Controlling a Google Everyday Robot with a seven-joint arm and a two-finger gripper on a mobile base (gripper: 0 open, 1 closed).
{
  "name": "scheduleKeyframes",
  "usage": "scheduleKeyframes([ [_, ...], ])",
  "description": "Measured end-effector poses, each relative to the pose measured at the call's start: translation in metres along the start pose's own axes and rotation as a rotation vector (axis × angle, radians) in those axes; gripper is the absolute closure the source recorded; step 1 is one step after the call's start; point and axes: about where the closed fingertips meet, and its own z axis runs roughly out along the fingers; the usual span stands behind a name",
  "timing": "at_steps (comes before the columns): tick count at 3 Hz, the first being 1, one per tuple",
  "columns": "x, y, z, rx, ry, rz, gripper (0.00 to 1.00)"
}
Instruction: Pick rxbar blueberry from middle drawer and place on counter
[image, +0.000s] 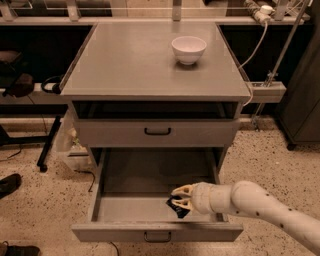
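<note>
Reaching low into the middle drawer (145, 175), the tool (177, 198) clenches the rxbar blueberry (179, 210) for lifting to the desk (125, 65) above it.

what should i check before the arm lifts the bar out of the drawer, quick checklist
1. Middle drawer pulled out far enough: ok, its grey floor is exposed.
2. Gripper at the rxbar blueberry: ok, it is at the bar near the drawer's front right.
3. Firm hold on the bar: ok, the fingers are shut on it.
4. Way up past the upper drawer front: probably ok, the gripper sits forward of it.
5. Free spot on the counter: ok, the white bowl stands at the back right and the front and left show bare grey.
</note>
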Motion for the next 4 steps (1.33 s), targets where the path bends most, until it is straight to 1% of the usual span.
scheduleKeyframes([
  [1, -0.022, -0.006, -0.048, 0.076, -0.031, -0.062, 1.00],
  [2, -0.037, -0.029, -0.090, 0.142, -0.018, -0.088, 1.00],
  [3, -0.050, -0.065, -0.123, 0.174, 0.020, -0.098, 1.00],
  [4, -0.075, -0.106, -0.151, 0.204, 0.085, -0.112, 1.00],
])
